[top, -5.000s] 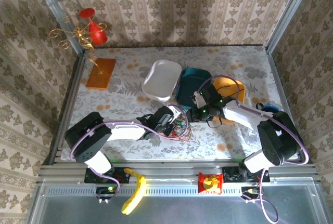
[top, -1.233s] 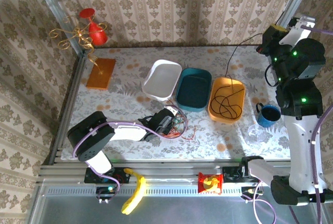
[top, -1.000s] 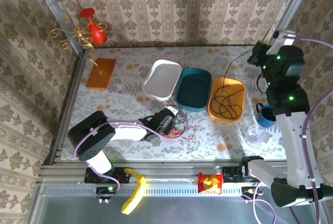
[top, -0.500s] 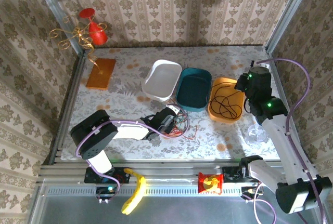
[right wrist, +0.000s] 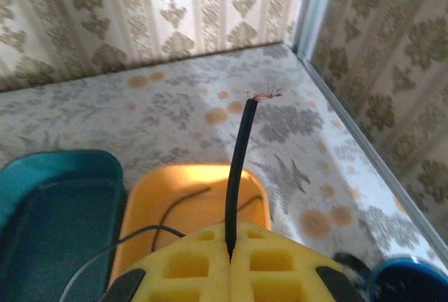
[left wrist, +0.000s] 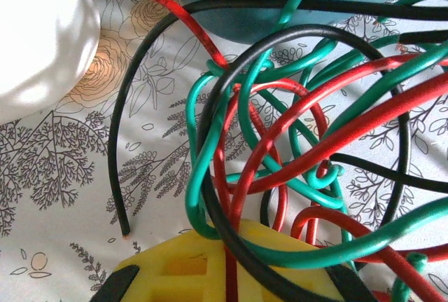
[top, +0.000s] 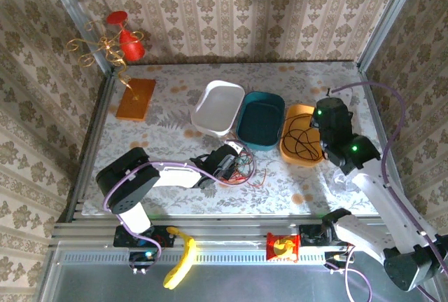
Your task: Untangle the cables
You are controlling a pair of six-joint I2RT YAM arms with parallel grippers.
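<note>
A tangle of red, green and black cables [top: 243, 169] lies on the flowered table in front of the teal tray. My left gripper [top: 225, 164] rests at its left side. In the left wrist view the cables [left wrist: 294, 141] loop over my yellow pads [left wrist: 168, 267], and my left gripper [left wrist: 234, 263] is slightly open around a red strand running down between them. A separate black cable [top: 302, 141] lies coiled in the orange tray [top: 283, 149]. My right gripper [top: 322, 115] hovers over that tray, shut on this black cable [right wrist: 238, 169], whose frayed end sticks up past the pads of the right gripper [right wrist: 229, 249].
A white tray [top: 218, 106] and a teal tray [top: 260, 118] stand left of the orange one. A blue cup [right wrist: 413, 274] sits to the right, by the metal side rail. An orange board [top: 135, 99] and a red-and-gold ornament [top: 126, 39] are at the back left.
My right arm has risen from low by the trays to high at the back right, then come partway down, bringing the black cable's end with it. The left gripper has stayed at the tangle.
</note>
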